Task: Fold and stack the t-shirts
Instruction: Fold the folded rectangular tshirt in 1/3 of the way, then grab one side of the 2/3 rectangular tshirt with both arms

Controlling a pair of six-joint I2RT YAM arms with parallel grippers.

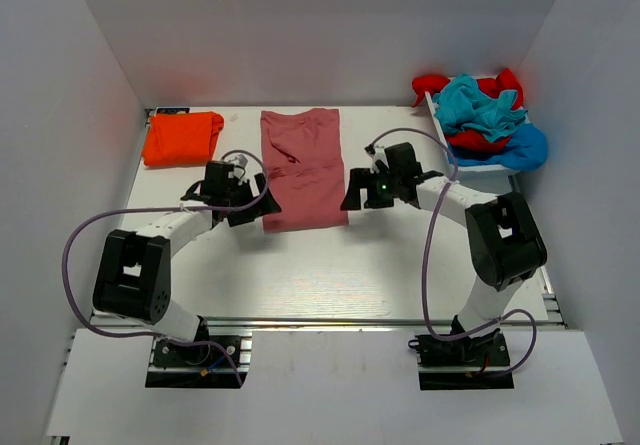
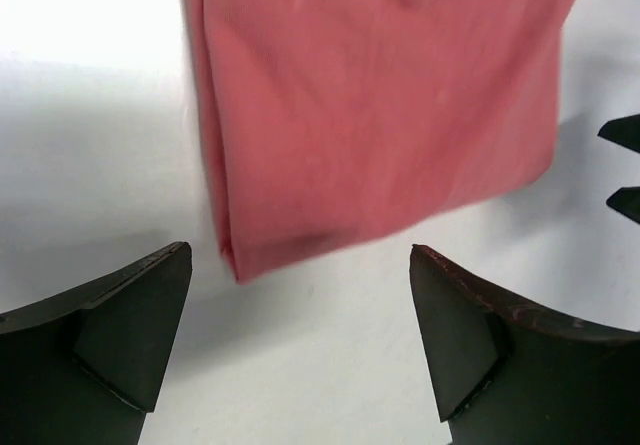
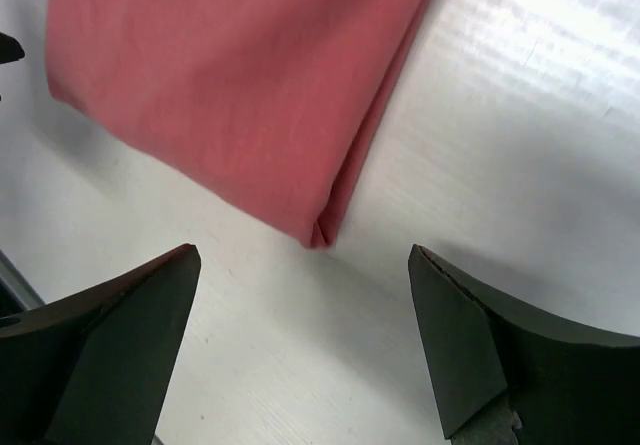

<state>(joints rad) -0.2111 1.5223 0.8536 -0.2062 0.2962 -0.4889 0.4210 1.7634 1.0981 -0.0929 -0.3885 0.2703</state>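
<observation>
The dusty pink-red t-shirt point(image 1: 303, 168) lies folded into a long strip in the middle of the table. My left gripper point(image 1: 250, 209) is open and empty at its near left corner, which shows in the left wrist view point(image 2: 370, 95) just ahead of the jaws. My right gripper point(image 1: 352, 197) is open and empty at its near right corner, seen in the right wrist view point(image 3: 240, 85). A folded bright orange t-shirt point(image 1: 182, 137) lies at the back left. A heap of red, teal and blue t-shirts point(image 1: 482, 113) sits at the back right.
The heap rests on a white tray point(image 1: 480, 170) at the right wall. White walls close in the table on the left, back and right. Purple cables loop from both arms over the near table.
</observation>
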